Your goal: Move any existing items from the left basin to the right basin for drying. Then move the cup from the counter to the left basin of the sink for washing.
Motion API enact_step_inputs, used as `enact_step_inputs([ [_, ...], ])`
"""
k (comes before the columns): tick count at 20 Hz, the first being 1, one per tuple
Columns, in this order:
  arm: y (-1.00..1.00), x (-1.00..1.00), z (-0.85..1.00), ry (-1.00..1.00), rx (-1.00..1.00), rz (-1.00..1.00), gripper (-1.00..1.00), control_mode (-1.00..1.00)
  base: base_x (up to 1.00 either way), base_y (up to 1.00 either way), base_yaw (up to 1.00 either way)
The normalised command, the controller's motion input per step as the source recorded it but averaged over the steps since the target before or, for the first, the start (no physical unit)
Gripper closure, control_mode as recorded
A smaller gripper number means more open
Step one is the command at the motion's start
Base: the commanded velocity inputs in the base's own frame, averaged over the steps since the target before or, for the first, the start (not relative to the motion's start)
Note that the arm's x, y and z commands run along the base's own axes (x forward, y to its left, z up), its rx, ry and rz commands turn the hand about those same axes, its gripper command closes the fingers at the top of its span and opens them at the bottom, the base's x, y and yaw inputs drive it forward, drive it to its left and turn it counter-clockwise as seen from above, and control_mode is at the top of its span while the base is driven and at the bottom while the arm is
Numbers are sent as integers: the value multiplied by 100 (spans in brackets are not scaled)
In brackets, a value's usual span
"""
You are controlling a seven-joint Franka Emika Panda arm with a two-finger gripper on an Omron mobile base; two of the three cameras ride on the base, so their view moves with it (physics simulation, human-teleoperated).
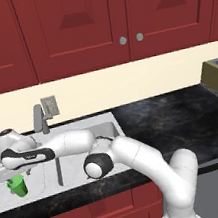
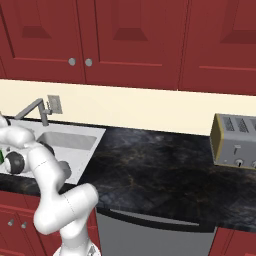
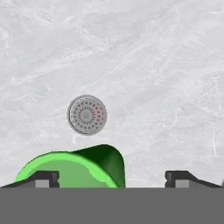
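Over the sink: the white arm reaches left from the base and down above the left basin (image 1: pixel 36 187).
End effector: the end effector (image 3: pixel 111 177) stands spread wide, its two dark tips well apart at the bottom of the hand view, pinching nothing.
Cup: the green cup (image 1: pixel 17 186) sits upright inside the left basin, just under the hand; in the hand view its rim (image 3: pixel 70 168) lies against the left tip, with the right tip standing clear of it.
Drain: a round perforated drain (image 3: pixel 87 114) shows on the pale marbled basin floor just beyond the cup.
Right basin: the right basin (image 2: pixel 70 142) lies beside it, partly hidden by the arm; what it holds cannot be told.
Tap: a grey metal tap (image 1: pixel 39 118) rises at the back of the sink, below a wall outlet (image 1: pixel 50 106).
Worktop: the glossy black worktop (image 1: pixel 174 120) runs off to the right of the sink, carrying a toaster (image 2: pixel 235 141) at its far end.
Backdrop: red cabinet doors (image 1: pixel 71 26) hang above a cream wall strip.
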Motion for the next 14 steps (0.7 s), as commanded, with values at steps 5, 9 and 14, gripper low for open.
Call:
enact_step_inputs([
  [5,0,0,41,0,1,0,-100,-100,0,0,0],
  [9,0,-3,39,0,0,0,-100,-100,0,0,0],
  [14,0,-19,36,0,0,-1,-100,-100,0,0,0],
])
